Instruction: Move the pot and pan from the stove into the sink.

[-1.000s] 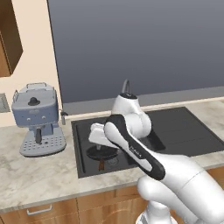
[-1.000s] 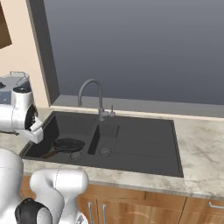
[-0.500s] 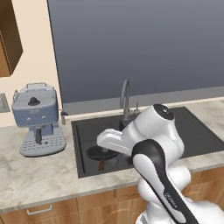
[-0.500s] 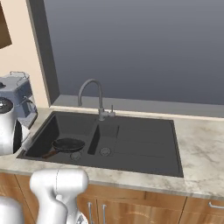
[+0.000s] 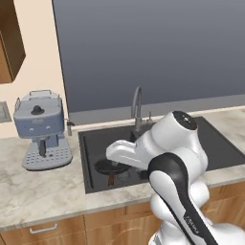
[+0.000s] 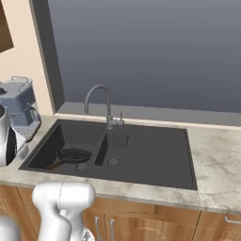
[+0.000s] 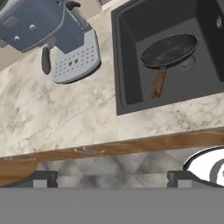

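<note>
The pan [image 7: 168, 49], shallow and dark with a brown wooden handle [image 7: 158, 83], lies in the left basin of the sink [image 7: 129, 65]. It also shows as the pan [image 5: 111, 167] under my folded arm, and as the pan [image 6: 74, 154] near the drain. My gripper [image 7: 111, 178] hangs open over the counter's front edge, short of the basin, with nothing between its fingertips [image 7: 43, 178]. The pot and the stove are out of view.
A grey-blue coffee machine [image 5: 40, 127] stands on the marble counter left of the sink [image 6: 155, 155], and appears close by as the coffee machine [image 7: 48, 30]. An arched faucet [image 6: 96, 92] rises behind the basins. Wooden cabinet fronts run below the counter edge.
My arm has folded back from over the left basin toward the counter's front edge. The pan stays lying in the sink. The jaws have stayed wide apart.
</note>
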